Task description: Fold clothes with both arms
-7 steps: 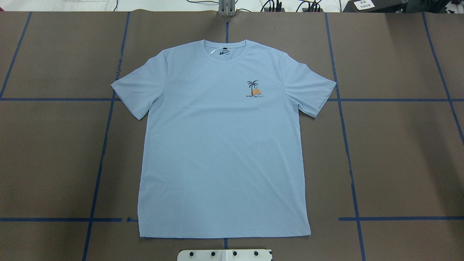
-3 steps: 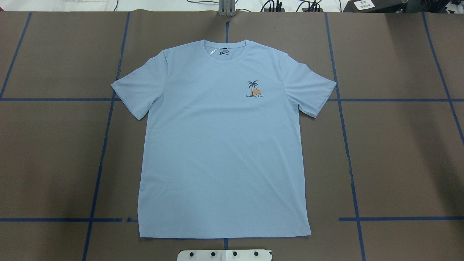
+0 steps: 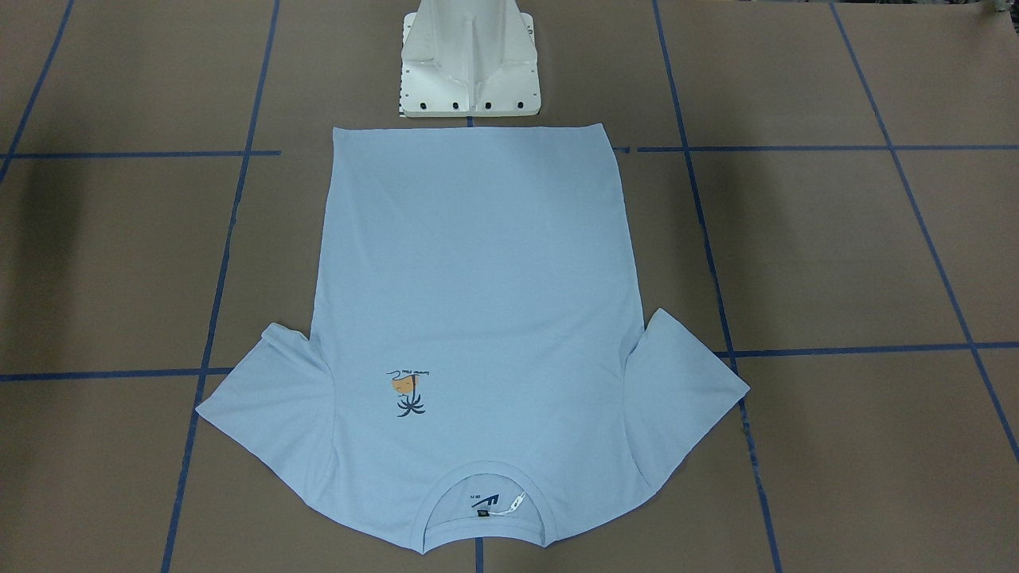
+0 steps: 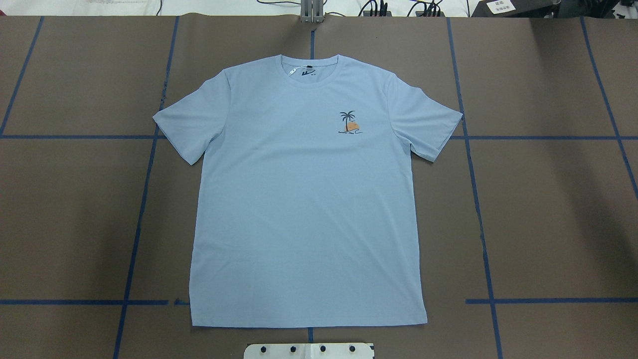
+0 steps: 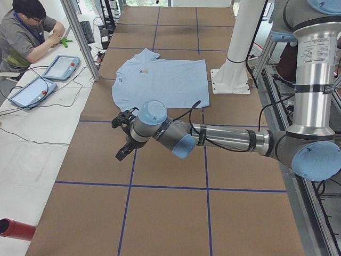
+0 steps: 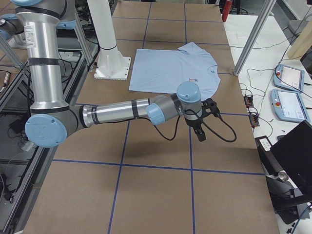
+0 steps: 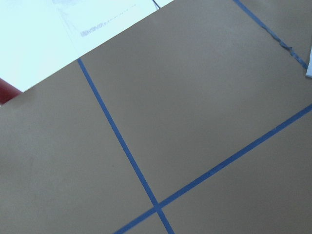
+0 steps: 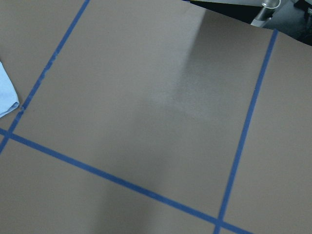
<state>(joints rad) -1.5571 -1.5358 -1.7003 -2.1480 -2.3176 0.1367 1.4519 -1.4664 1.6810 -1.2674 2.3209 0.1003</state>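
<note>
The light blue T-shirt (image 4: 304,199) lies flat and face up in the middle of the brown table, with its collar (image 4: 309,67) at the far side and the palm-tree chest print (image 4: 350,123) showing. It also shows in the front-facing view (image 3: 478,278). Neither arm reaches into the overhead or front-facing views. My left gripper (image 5: 121,140) hovers over bare table beside the shirt, seen only in the exterior left view. My right gripper (image 6: 207,121) hovers over bare table on the other side, seen only in the exterior right view. I cannot tell whether either is open or shut. Each wrist view catches a sleeve tip (image 7: 309,68) (image 8: 6,97).
The white pedestal base (image 3: 470,64) stands just behind the shirt's hem. Blue tape lines (image 4: 144,199) grid the table. An operator (image 5: 26,32) sits at a side bench with teach pendants (image 5: 58,66). More pendants (image 6: 290,78) lie beyond the far edge.
</note>
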